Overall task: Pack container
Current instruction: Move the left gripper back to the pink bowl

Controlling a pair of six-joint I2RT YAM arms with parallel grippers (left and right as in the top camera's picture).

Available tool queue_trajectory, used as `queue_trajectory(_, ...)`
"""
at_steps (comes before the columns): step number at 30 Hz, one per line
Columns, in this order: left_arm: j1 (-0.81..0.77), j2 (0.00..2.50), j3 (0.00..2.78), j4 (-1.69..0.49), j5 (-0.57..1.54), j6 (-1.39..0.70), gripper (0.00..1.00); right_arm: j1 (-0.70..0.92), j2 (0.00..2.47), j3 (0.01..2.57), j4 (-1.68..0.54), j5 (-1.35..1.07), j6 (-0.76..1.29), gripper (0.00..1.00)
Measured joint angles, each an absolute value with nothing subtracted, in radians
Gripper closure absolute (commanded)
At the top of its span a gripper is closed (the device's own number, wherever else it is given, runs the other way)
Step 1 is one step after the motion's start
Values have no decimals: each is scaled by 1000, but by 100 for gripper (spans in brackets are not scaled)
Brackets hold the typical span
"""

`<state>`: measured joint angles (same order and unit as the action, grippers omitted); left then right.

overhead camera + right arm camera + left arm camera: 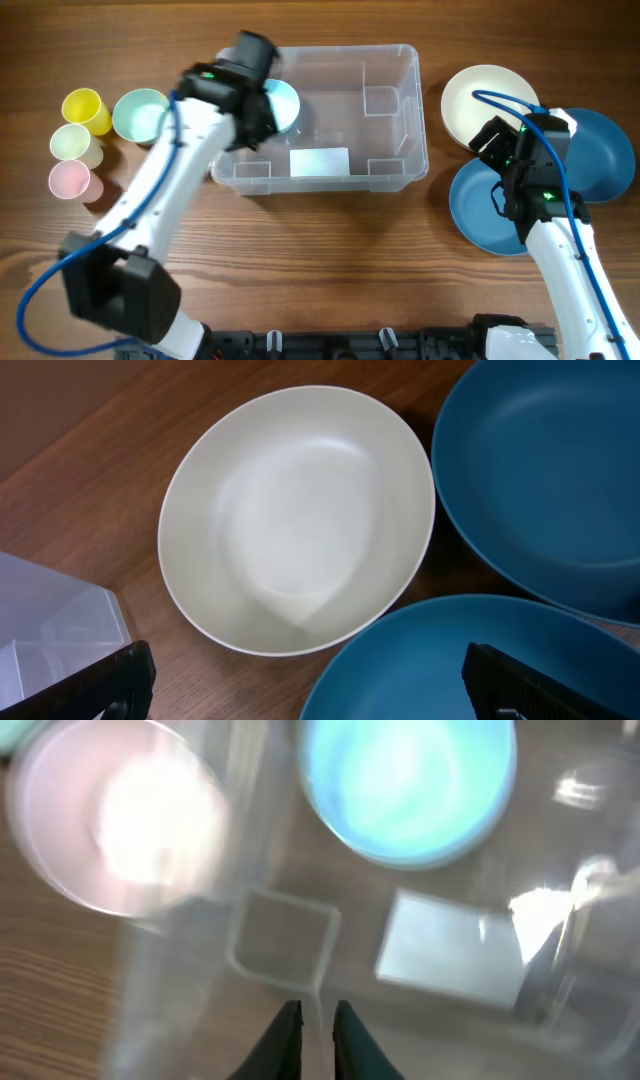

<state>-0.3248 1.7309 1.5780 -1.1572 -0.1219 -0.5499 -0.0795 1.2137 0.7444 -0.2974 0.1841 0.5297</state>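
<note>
The clear container (395,110) stands mid-table with its white label (319,161) on the base. A light blue cup (285,105) sits inside at its left end. My left gripper (255,112) hovers over that end next to the cup. In the blurred left wrist view its fingers (317,1020) are almost together with nothing between them, above the bin floor, with the blue cup (410,790) and the label (450,950) ahead. My right gripper (503,165) is open and empty above the bowls; its fingers (330,685) straddle a blue bowl's rim.
Yellow (85,108), mint (140,113), pale green (72,143) and pink (70,180) cups stand left of the bin. A cream bowl (485,100) and two blue bowls (605,150) (480,212) lie to the right. A blurred pale pink cup (115,820) shows in the left wrist view.
</note>
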Motion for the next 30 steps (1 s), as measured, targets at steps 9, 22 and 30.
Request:
queue_trajectory(9,85,1634,1598,-1166,-65,-639,53,-80,1214,744,-297,184,530,0)
queue_trajectory(22,197,1667,1479,-1090,79,-649,54,-80,1214,744,-297,184,530,0)
queue_trajectory(30,190,1676,1333,-966,117,-658,54,-80,1214,744,-297,184,530,0)
